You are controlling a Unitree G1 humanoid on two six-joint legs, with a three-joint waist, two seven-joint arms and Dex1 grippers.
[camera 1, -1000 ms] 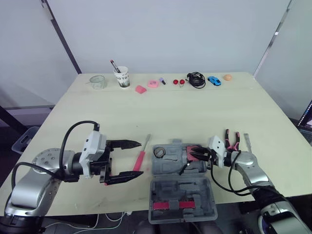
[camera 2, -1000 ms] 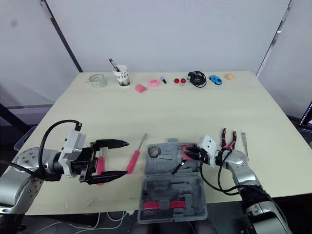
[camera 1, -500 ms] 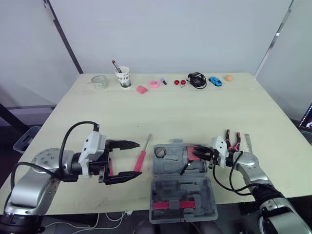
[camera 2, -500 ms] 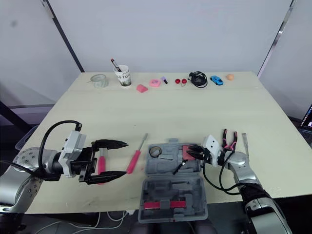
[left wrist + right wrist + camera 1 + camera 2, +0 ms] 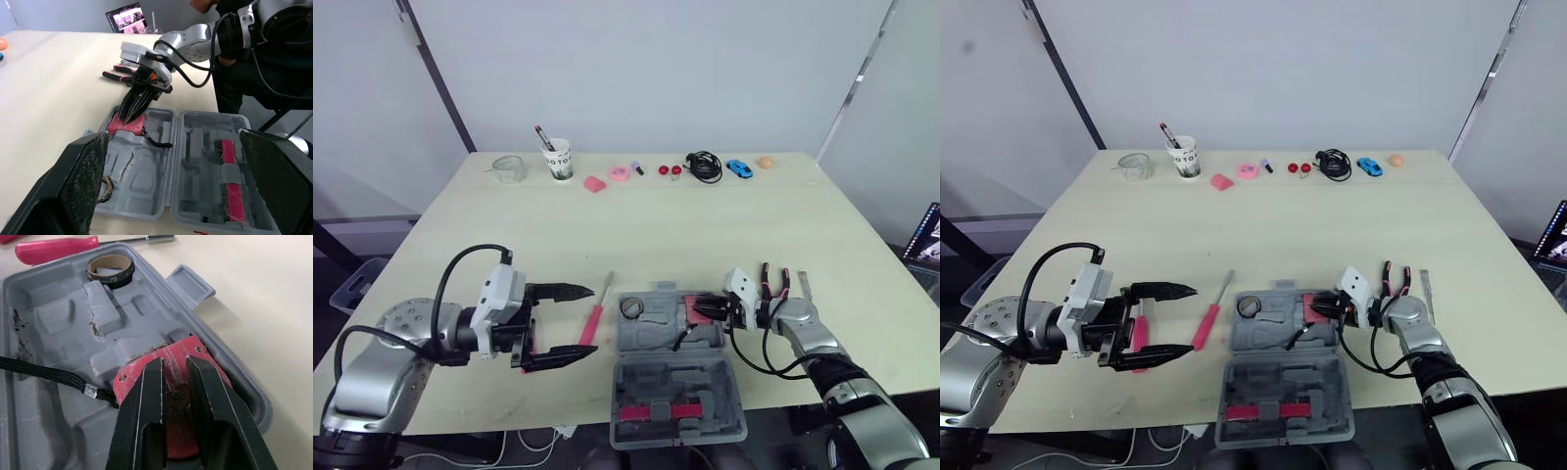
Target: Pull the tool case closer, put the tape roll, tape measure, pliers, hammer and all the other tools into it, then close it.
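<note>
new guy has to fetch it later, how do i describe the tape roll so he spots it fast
Find the open grey tool case at the near edge of the table. In the far-left corner of its farther half sits the tape roll. It is a small dark ring with a brown cardboard core, unlike the red tape measure beside it.

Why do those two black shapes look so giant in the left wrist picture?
Left wrist view: they are the left hand's own two black fingers, right beside the lens, so they loom large; left eye view: the same open hand looks ordinary.
</note>
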